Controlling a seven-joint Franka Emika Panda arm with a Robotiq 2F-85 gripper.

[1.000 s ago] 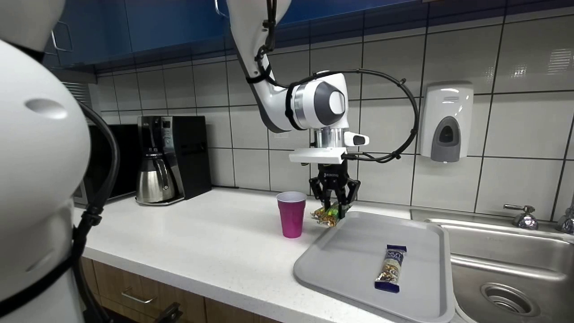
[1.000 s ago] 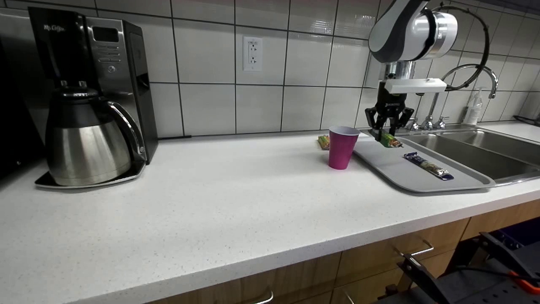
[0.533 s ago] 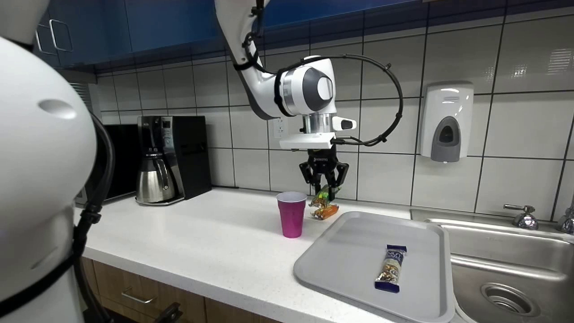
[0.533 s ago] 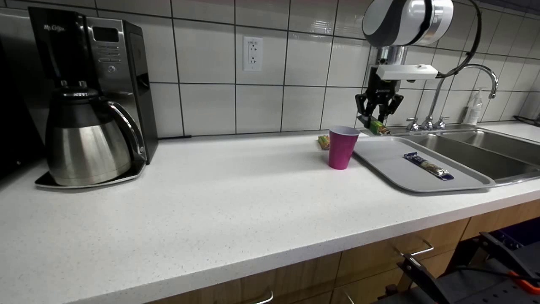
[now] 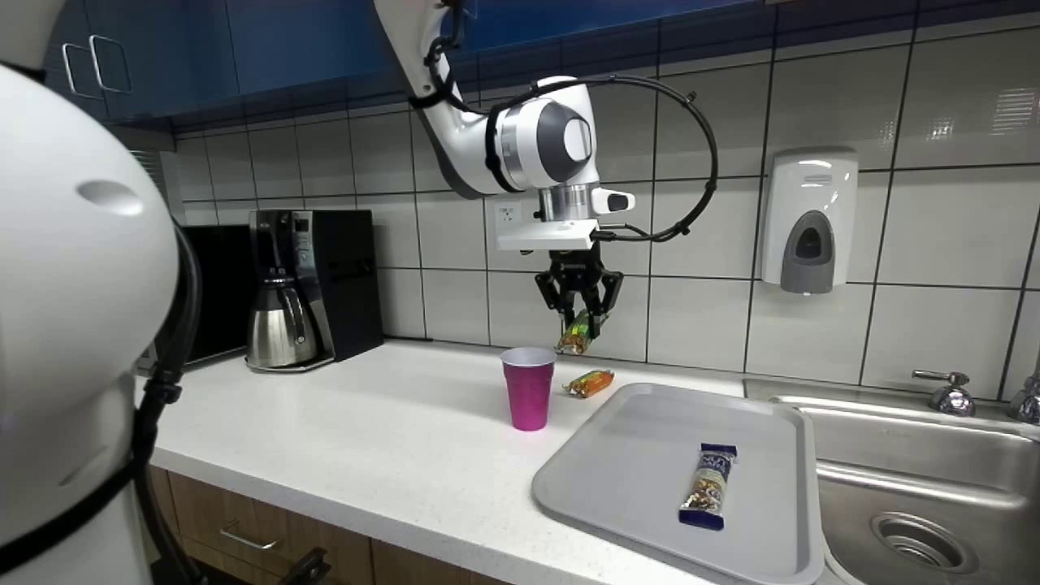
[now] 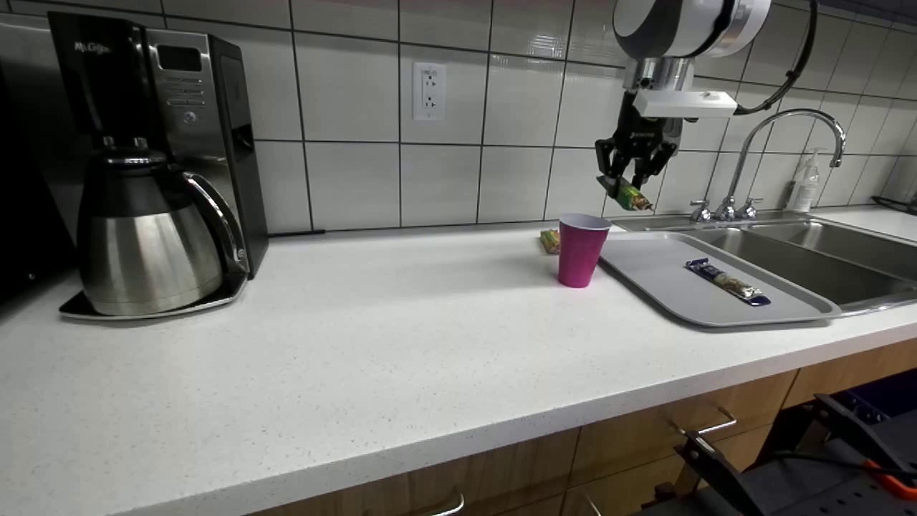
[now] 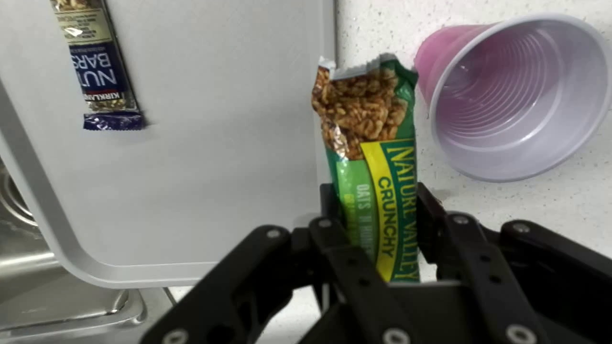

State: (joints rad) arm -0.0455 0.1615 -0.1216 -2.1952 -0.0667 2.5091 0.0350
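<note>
My gripper (image 5: 580,325) is shut on a green wrapped granola bar (image 7: 370,143) and holds it above the counter, near the tiled wall. The fingers (image 7: 375,205) press its two long sides; its lower end is partly hidden by the gripper. The bar also shows in an exterior view (image 6: 636,198). A pink cup (image 5: 530,394) stands upright beside it on the counter, its open mouth visible in the wrist view (image 7: 521,105). An orange wrapped bar (image 5: 590,383) lies on the counter behind the cup. A blue nut bar (image 5: 708,487) lies on a grey tray (image 5: 634,479).
A steel sink (image 5: 926,471) adjoins the tray, with a curved tap (image 6: 745,150) behind it. A coffee maker with a steel carafe (image 6: 150,251) stands farther along the counter. A soap dispenser (image 5: 811,219) hangs on the tiled wall. Blue cabinets (image 5: 309,49) hang overhead.
My gripper has risen with the green bar and moved off the tray's edge toward the cup's side. The orange bar now shows fully below it. The cup, tray and blue bar have not moved.
</note>
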